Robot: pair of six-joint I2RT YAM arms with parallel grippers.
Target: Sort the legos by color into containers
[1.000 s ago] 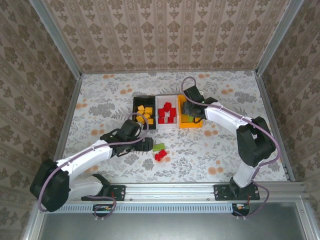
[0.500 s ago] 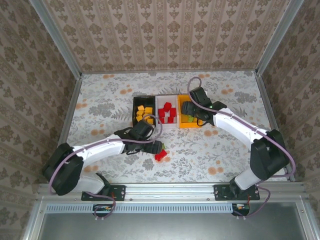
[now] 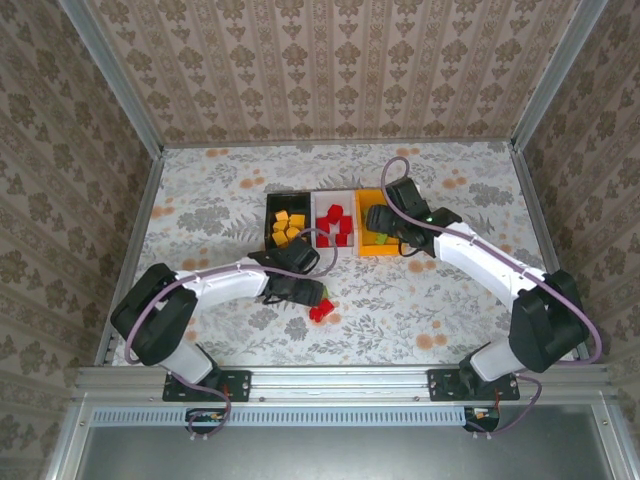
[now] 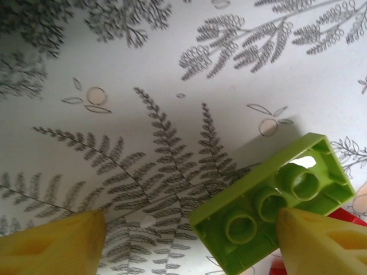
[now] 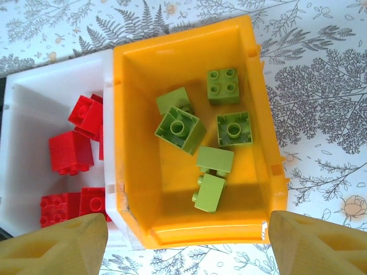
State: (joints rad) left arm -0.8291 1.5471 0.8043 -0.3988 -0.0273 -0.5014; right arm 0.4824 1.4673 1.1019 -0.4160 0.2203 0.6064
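Three bins [image 3: 335, 248] in a row, top view: left gripper [image 3: 312, 291] down at a green brick [image 3: 324, 294] on the table [image 3: 220, 200], right gripper [image 3: 380, 222] over the orange bin [image 3: 381, 250]. Left wrist: jaws wide apart, brick upside down between them, right finger [image 4: 327, 240] touching it, no grip. Right wrist: jaws apart, empty, above six green bricks [image 5: 180, 129] in the orange bin.

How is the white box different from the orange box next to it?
The white box is white; the orange box is orange-yellow. The white box holds red bricks; the orange box holds light green bricks. Both are open on top and joined side by side.
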